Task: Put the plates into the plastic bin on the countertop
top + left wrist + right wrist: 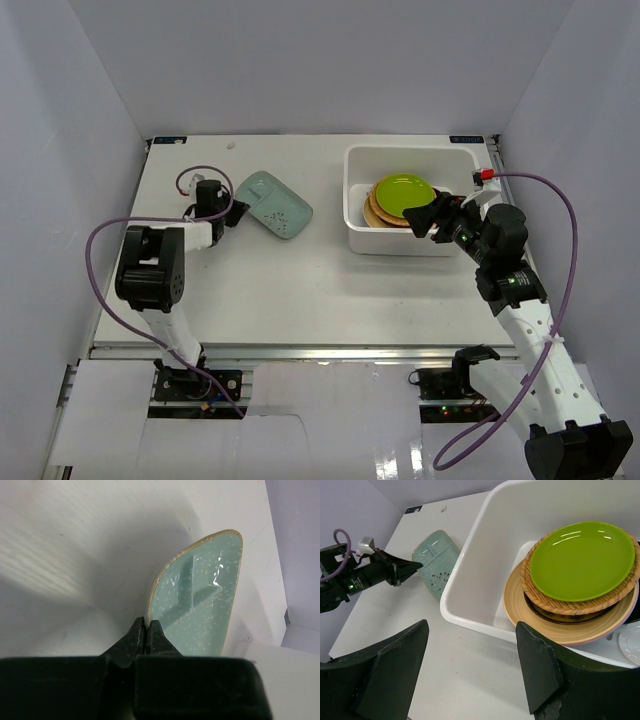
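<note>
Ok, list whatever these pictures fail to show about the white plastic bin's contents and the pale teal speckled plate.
- Stack under the round lime green plate: the right wrist view shows only edges of the orange woven plate, the peach plate and a dark plate, whose pattern is unreadable.
- White plastic bin, near right corner: in the top view, covered by the open right gripper.
- Pale teal speckled plate, near rim: in the left wrist view, hidden behind the shut left gripper.

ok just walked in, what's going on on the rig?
Left gripper is shut on the rim of the pale teal speckled plate, out on the countertop left of the white plastic bin. The bin already holds a stack: lime green plate on top, orange woven-look plate under it, peach plate lower down. Right gripper is open and empty at the bin's near side.
</note>
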{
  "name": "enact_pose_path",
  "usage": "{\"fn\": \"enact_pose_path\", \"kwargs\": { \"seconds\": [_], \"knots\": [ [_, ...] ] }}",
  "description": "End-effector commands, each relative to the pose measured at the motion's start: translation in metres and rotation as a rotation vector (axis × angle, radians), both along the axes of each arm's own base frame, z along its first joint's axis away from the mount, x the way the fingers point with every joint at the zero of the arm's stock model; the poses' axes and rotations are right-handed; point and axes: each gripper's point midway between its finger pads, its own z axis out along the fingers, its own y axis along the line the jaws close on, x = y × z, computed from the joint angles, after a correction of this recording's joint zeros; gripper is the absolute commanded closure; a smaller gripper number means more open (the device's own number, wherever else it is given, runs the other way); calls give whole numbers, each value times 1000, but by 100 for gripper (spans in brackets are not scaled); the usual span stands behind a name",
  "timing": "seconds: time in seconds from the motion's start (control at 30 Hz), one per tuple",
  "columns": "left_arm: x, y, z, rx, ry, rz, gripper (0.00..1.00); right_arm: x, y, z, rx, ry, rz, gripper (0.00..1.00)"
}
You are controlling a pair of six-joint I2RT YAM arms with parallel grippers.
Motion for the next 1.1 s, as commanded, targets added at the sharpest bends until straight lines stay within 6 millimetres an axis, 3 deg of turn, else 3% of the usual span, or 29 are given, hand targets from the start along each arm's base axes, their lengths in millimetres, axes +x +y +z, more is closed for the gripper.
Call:
{"fn": "enact_pose_path", "kwargs": {
  "seconds": [0.0, 0.17, 0.2, 0.3, 0.33, 0.47, 0.53, 0.57, 0.67, 0.7, 0.83, 0.87, 0.9, 0.97, 1.0, 1.03, 1.07],
  "knots": [
    [7, 7, 104, -50, -246, -30, 100, 2, 2, 19, 13, -68, 8, 23],
    [-10, -3, 187, -144, -420, -87, 100, 2, 0, 14, -4, -58, 1, 22],
    [-15, -5, 215, -157, -474, -104, 100, 3, -1, 14, -6, -61, -5, 22],
    [-26, -7, 253, -171, -547, -120, 100, 3, -1, 6, -14, -45, -6, 22],
    [-33, -8, 276, -179, -597, -132, 100, 2, -2, 5, -15, -44, -9, 22],
    [-45, -29, 323, -219, -676, -236, 100, 3, -6, 10, -9, -61, -38, 21],
    [-51, -55, 337, -223, -701, -307, 100, 2, -8, 25, 0, -91, -50, 21],
    [-56, -80, 339, -228, -692, -357, 100, 1, -10, 38, 10, -120, -63, 21],
    [-53, -117, 350, -163, -723, -399, 100, -1, -14, 58, 24, -164, -85, 21],
    [-59, -140, 349, -165, -718, -438, 100, -3, -19, 67, 30, -188, -108, 21],
    [-46, -192, 343, -165, -699, -506, 100, -13, -31, 93, 46, -254, -167, 21],
    [-47, -207, 355, -167, -723, -522, 100, -14, -34, 99, 50, -267, -180, 21],
    [-39, -220, 340, -158, -697, -531, 100, -17, -34, 102, 50, -274, -178, 21],
    [-38, -242, 333, -163, -682, -551, 100, -19, -34, 106, 53, -276, -177, 21],
    [-39, -252, 343, -175, -703, -563, 100, -20, -34, 106, 53, -278, -175, 21],
    [-31, -266, 324, -170, -665, -579, 100, -20, -34, 106, 54, -276, -175, 21],
    [-29, -276, 320, -167, -657, -590, 100, -20, -34, 107, 55, -279, -177, 21]
  ]
}}
